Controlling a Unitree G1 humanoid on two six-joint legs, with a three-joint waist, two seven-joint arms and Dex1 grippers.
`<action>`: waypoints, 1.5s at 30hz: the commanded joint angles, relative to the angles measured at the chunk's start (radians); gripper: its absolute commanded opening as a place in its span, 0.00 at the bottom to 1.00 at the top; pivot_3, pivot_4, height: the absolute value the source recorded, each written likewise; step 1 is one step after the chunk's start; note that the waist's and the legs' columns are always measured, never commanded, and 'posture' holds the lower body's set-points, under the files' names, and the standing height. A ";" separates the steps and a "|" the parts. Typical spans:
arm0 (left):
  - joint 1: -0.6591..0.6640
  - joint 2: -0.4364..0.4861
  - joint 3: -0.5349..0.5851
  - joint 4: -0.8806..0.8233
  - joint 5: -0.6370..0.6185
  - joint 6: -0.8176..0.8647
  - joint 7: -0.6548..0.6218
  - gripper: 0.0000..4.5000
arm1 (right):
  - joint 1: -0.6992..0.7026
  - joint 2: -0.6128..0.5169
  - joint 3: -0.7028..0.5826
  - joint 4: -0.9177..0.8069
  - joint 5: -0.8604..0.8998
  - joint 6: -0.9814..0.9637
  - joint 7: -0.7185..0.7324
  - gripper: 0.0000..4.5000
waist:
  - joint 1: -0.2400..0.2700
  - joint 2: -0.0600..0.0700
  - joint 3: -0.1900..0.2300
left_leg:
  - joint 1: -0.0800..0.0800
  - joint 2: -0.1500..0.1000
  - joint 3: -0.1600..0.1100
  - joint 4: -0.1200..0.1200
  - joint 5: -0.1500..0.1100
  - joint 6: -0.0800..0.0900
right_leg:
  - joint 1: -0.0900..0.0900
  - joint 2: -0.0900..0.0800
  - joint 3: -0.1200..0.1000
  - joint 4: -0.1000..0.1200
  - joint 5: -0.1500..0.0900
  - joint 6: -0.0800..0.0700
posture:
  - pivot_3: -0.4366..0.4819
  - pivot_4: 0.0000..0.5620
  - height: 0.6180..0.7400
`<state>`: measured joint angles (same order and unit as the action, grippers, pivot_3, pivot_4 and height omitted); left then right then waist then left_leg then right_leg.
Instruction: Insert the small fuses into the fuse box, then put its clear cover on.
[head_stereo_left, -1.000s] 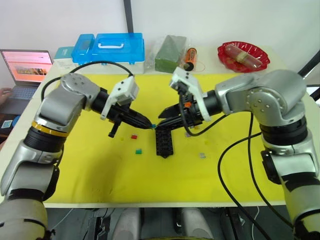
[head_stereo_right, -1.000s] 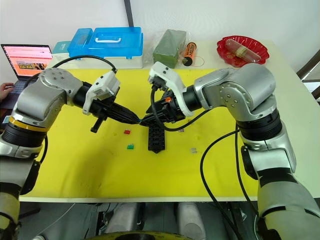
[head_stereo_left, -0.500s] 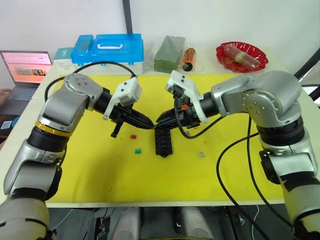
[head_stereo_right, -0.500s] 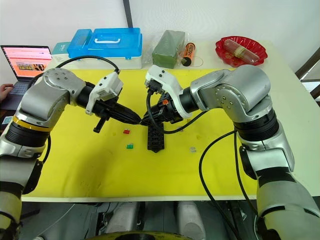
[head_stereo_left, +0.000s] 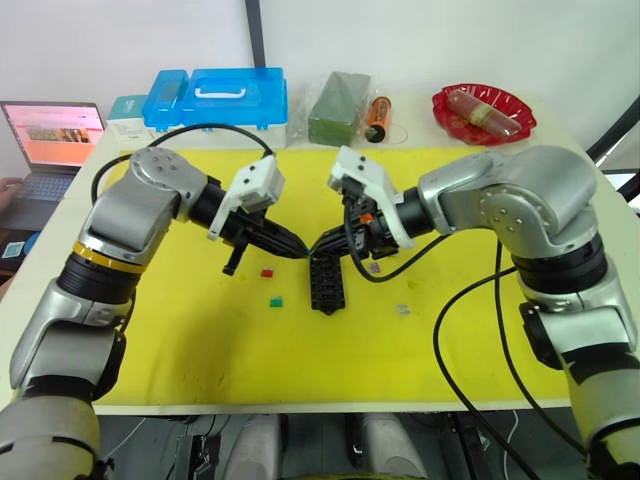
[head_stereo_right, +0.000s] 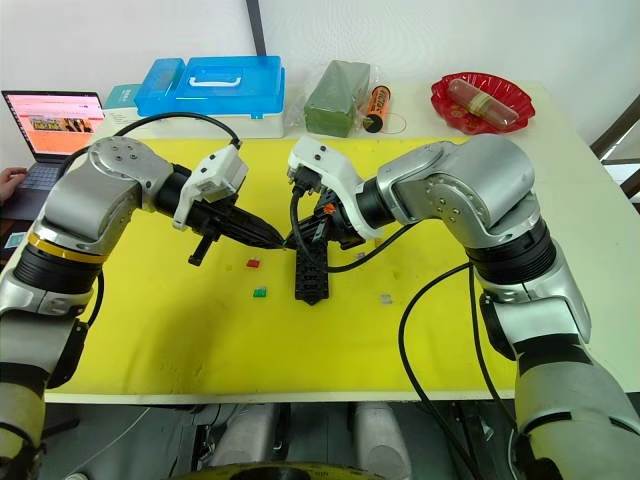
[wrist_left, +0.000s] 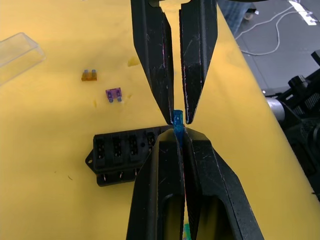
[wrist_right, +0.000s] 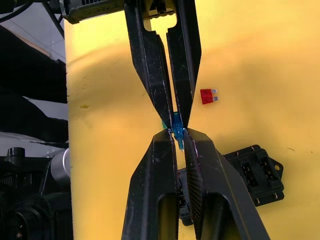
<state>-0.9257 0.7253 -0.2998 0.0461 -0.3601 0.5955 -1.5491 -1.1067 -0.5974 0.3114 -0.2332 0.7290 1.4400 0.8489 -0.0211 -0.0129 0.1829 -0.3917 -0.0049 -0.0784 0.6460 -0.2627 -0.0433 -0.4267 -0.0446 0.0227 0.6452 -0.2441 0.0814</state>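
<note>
Little moved, both grippers, left gripper (wrist_left: 179, 131), right gripper (wrist_right: 176, 136), now pinching blue fuse (wrist_left: 177, 120) above fuse box (wrist_left: 125, 155).

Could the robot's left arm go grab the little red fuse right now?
Probably not yet. The left gripper is shut on the blue fuse, tip to tip with the right gripper. The red fuse lies bare on the yellow mat close below, so afterwards the way looks free.

You are seeing the right gripper (wrist_right: 178, 134) pinching a blue fuse (wrist_right: 177, 126) tip to tip with the left gripper (wrist_right: 176, 116), both sets of fingers closing on it above the yellow mat (wrist_right: 240, 60). A red fuse (wrist_right: 208, 96) is lying apart, the fuse box (wrist_right: 250, 172) sitting beneath
</note>
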 joint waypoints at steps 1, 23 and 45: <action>-0.022 0.001 0.017 -0.018 -0.001 -0.016 -0.001 0.00 | -0.016 -0.007 -0.003 -0.018 -0.004 -0.019 0.008 0.07 | 0.000 0.000 0.000 | 0.000 0.000 0.000 0.000 0.000 0.000 | 0.000 0.000 0.000 0.000 0.000 0.000 | 0.48 0.27 1.00; 0.104 0.084 0.094 -0.185 -0.053 0.079 0.083 0.64 | 0.211 -0.093 -0.019 -0.153 -0.062 -0.329 0.102 0.00 | 0.000 0.000 0.000 | 0.000 0.000 0.000 0.000 0.000 0.001 | 0.000 0.000 0.000 0.000 -0.001 0.001 | 0.48 0.27 1.00; 0.436 -0.065 0.058 -0.295 0.096 -0.109 0.482 0.99 | 0.530 -0.068 -0.028 0.096 -0.297 -0.960 0.362 0.00 | 0.004 -0.002 0.000 | 0.002 0.000 0.000 0.002 0.000 0.001 | 0.002 0.000 0.001 0.001 0.000 0.001 | 0.48 0.27 1.00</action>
<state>-0.4948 0.6615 -0.2421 -0.2190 -0.2690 0.4945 -1.0713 -0.5729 -0.6774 0.2889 -0.1384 0.4432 0.5084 1.2018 -0.0174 -0.0145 0.1832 -0.3898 -0.0050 -0.0783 0.6483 -0.2632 -0.0427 -0.4242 -0.0446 0.0234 0.6464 -0.2446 0.0821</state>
